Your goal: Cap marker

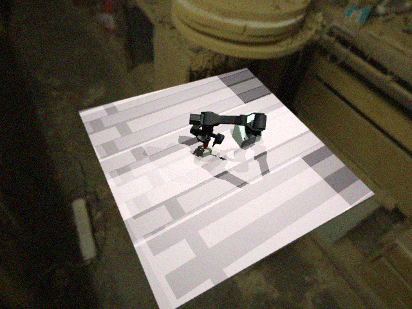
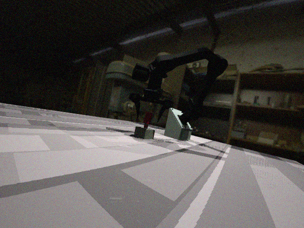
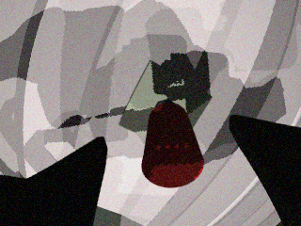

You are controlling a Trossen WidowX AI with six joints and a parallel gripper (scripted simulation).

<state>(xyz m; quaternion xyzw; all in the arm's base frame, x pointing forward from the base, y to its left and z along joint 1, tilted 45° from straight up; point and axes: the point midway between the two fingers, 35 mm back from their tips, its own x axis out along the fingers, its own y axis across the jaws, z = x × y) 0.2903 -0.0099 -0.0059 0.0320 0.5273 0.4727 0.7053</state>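
The red cap [image 1: 205,145] [image 2: 147,118] [image 3: 172,155] sits upright over the marker in the holder block [image 1: 206,152] [image 2: 148,134] [image 3: 138,99]. Only a little of something dark shows between cap and block, so the marker is almost wholly hidden. Whether the cap is fully clicked on cannot be told. My gripper [image 2: 147,121] [image 3: 168,134] is wide open and points down, with one black finger on each side of the cap. In the wrist view there is a gap between the cap and each finger, and nothing is held.
The arm's pale green base [image 1: 242,141] [image 2: 173,125] stands on the table [image 1: 266,212] [image 2: 147,196] close to the holder block. The arm arches from it over the block. Patchy shadows and light and dark stripes cross the table top.
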